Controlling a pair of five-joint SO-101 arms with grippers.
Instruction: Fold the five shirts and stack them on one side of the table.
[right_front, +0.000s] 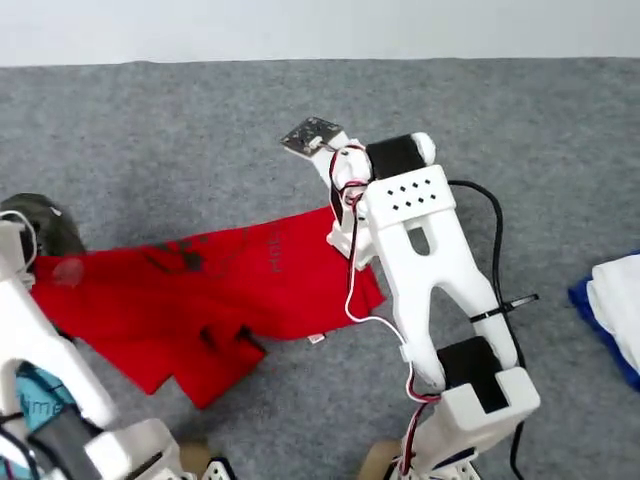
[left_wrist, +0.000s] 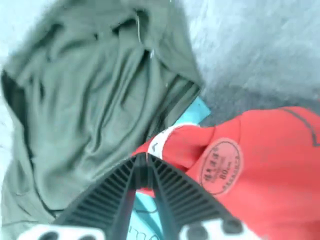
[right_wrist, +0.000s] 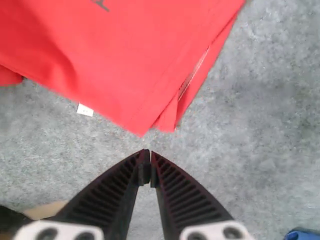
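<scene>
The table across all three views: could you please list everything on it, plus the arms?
red shirt: one, red, spread left of centre.
olive shirt: one, olive green, crumpled beside the red shirt's collar.
teal item: one, teal, partly under the olive shirt.
folded stack: one, white over blue, high view's right edge.
table: one, grey.
left gripper: one, black, shut at the red shirt's collar.
right gripper: one, black, shut over bare table near the red shirt.

The high camera looked down over the table (right_front: 200, 130); each wrist camera faced down from close, and all shared the red shirt (right_front: 200, 300).
</scene>
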